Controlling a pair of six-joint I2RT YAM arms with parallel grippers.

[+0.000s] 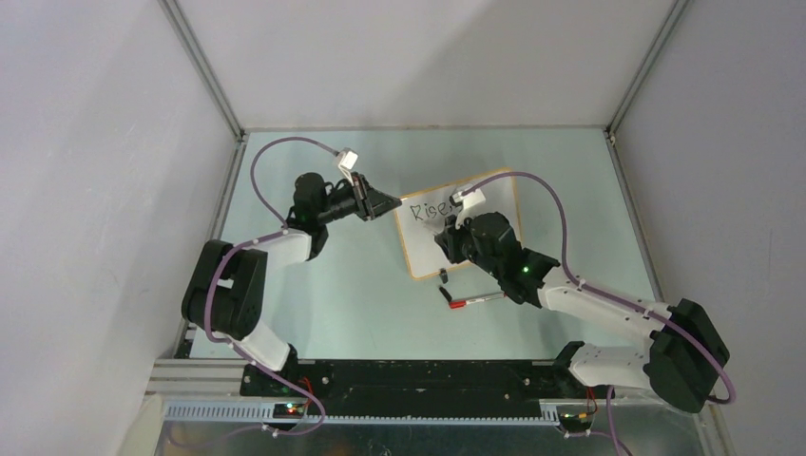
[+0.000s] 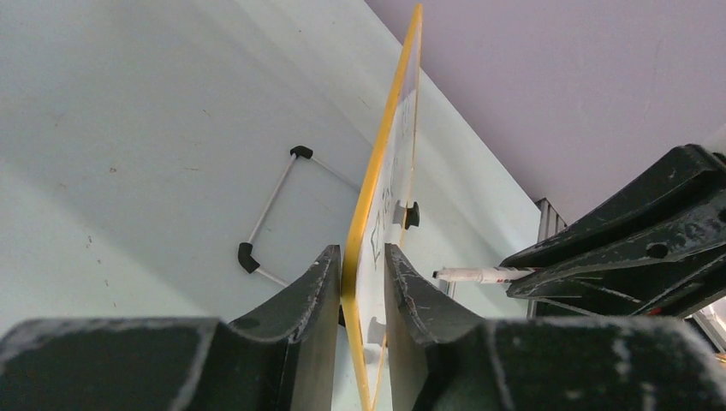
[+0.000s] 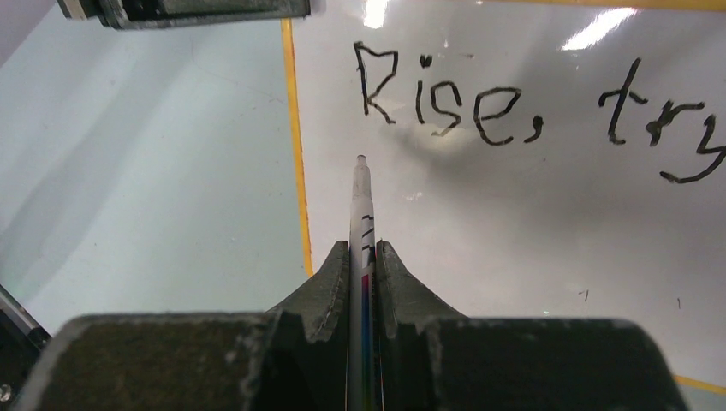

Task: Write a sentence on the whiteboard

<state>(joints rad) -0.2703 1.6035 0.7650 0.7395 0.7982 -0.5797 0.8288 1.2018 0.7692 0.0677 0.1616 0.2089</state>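
The whiteboard (image 1: 475, 223), white with an orange frame, sits mid-table with the sentence (image 3: 531, 111) in black reading "Rise, try" as far as the right wrist view shows. My left gripper (image 1: 393, 202) has its jaws closed over the board's left edge (image 2: 377, 184); one finger lies on each side of the frame. My right gripper (image 3: 362, 248) is shut on a white marker (image 3: 360, 214). The marker's tip hovers just below the "R", near the board's left side. In the top view the right wrist (image 1: 480, 237) covers much of the board.
A pen with a red end (image 1: 475, 301) lies on the table near the board's front corner. A white wire foot with black ends (image 2: 272, 201) sits beside the board. Grey walls enclose the table on three sides.
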